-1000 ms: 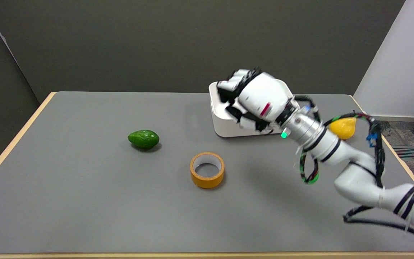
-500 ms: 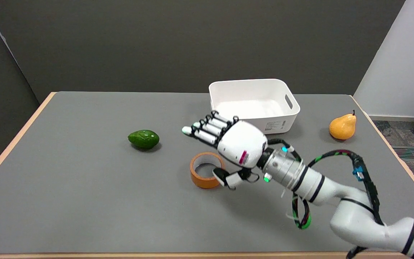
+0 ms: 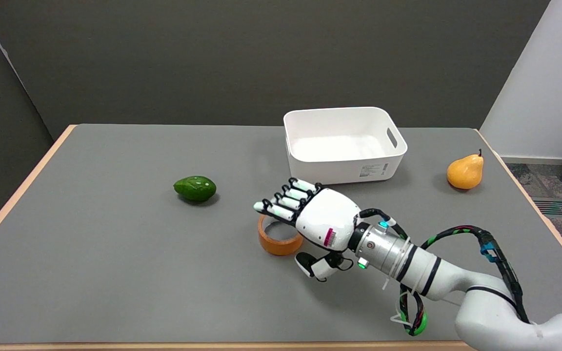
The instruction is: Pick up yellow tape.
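Now right hand (image 3: 322,225) lower, over yellow tape (image 3: 277,239); fingers (image 3: 281,204) spread, nothing grasped; tape unmoved.

Hand drops over the tape

The right hand (image 3: 321,225) has swung from above the white bin (image 3: 344,144) down toward the table's near edge, fingers (image 3: 281,204) now spread over the yellow tape (image 3: 275,240).

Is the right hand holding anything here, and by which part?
Nothing is held. The right hand hovers open over the yellow tape, fingers spread above its far rim, thumb beside it; the roll lies on the table.
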`<action>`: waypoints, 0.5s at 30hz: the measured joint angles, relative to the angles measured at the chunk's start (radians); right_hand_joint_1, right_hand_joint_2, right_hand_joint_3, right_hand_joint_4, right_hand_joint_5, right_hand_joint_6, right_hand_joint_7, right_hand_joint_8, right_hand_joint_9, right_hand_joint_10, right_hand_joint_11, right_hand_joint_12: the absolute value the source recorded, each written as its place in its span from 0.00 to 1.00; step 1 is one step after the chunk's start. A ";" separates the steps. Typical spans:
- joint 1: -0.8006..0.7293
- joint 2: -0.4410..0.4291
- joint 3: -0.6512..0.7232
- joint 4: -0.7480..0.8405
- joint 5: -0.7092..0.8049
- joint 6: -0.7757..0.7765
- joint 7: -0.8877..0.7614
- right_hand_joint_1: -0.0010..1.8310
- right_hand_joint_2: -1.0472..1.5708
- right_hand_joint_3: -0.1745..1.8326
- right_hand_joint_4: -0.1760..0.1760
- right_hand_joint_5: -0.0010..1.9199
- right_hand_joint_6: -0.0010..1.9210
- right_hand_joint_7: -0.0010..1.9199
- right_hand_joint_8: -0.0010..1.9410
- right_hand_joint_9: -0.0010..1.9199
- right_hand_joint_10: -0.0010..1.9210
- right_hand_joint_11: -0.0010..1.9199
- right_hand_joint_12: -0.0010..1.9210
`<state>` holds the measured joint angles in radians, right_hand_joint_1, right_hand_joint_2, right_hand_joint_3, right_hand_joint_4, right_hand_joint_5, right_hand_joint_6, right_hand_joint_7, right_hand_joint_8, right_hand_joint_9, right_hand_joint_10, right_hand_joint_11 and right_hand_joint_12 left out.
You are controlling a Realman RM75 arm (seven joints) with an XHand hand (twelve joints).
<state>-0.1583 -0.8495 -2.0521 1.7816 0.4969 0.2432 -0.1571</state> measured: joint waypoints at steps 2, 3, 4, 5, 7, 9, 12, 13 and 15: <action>0.003 0.000 -0.004 0.004 0.024 -0.016 -0.019 0.53 0.63 0.59 0.67 0.07 0.19 0.24 0.27 0.17 0.39 0.09 0.63; 0.005 0.000 -0.005 0.005 0.035 -0.024 -0.028 0.53 0.63 0.59 0.67 0.07 0.19 0.24 0.28 0.18 0.40 0.09 0.63; 0.007 0.000 -0.006 0.007 0.044 -0.031 -0.035 0.54 0.63 0.59 0.67 0.07 0.19 0.24 0.29 0.18 0.40 0.09 0.63; 0.009 -0.001 -0.008 0.008 0.051 -0.037 -0.041 0.54 0.63 0.59 0.67 0.07 0.19 0.25 0.29 0.18 0.40 0.09 0.64; 0.014 -0.002 -0.010 0.010 0.069 -0.050 -0.053 0.52 0.64 0.59 0.67 0.06 0.20 0.25 0.31 0.19 0.40 0.10 0.63; 0.018 -0.004 -0.012 0.012 0.085 -0.062 -0.063 0.52 0.64 0.59 0.67 0.06 0.20 0.25 0.33 0.19 0.41 0.10 0.63; 0.024 -0.007 -0.015 0.013 0.109 -0.078 -0.077 0.53 0.64 0.59 0.68 0.06 0.20 0.25 0.34 0.20 0.41 0.10 0.63; 0.025 -0.007 -0.015 0.013 0.112 -0.080 -0.079 0.53 0.64 0.59 0.68 0.06 0.20 0.26 0.34 0.20 0.41 0.11 0.63; 0.029 -0.010 -0.016 0.013 0.124 -0.088 -0.086 0.53 0.64 0.59 0.68 0.06 0.20 0.26 0.35 0.20 0.41 0.11 0.63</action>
<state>-0.1295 -0.8595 -2.0684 1.7947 0.6212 0.1557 -0.2430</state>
